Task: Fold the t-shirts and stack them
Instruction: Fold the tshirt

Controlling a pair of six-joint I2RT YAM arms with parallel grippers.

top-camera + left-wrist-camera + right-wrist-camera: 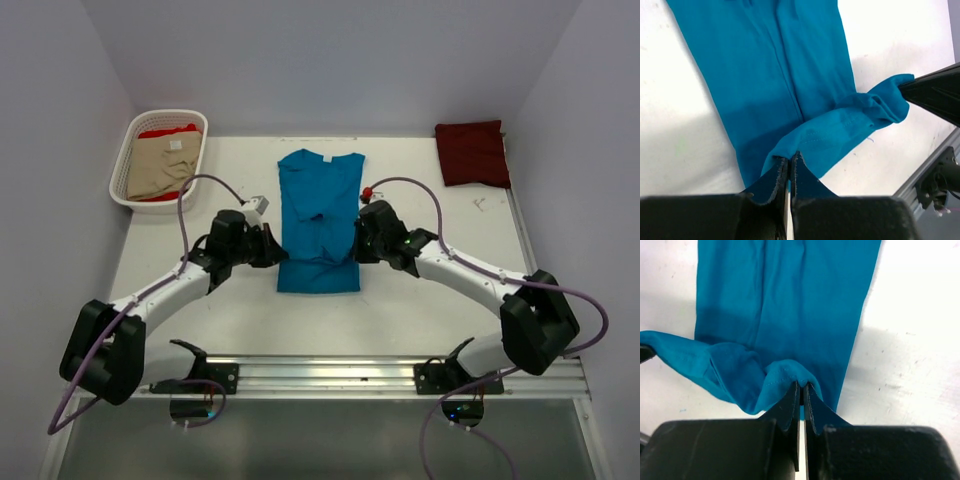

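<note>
1. The soft teal-blue cloth t-shirt lies in the middle of the white bench. It is folded lengthwise into a narrow strip, collar at the far end and hem at the near end.
2. The left tool is clamped on the near left corner of the hem, its jaws pressed together with only cloth between them. The right tool pinches the near right corner in the same way. Both corners are raised off the bench, and the hem sags and bunches between them.
3. The shirt looks light and limp. With no stiffness of its own, it will droop, wrinkle and trail wherever it is unsupported. It is not fragile, but thin layers may slide apart or slip from a shallow pinch.
4. The hem corners seem the right hold, provided all layers are taken deep in the jaws. Keeping the edge taut between the tools should carry the fold straight toward the collar.
5. The dark maroon cloth t-shirt rests folded at the far right. The beige cloth t-shirt and the bright red cloth t-shirt sit in the white slotted plastic basket at the far left.
</note>
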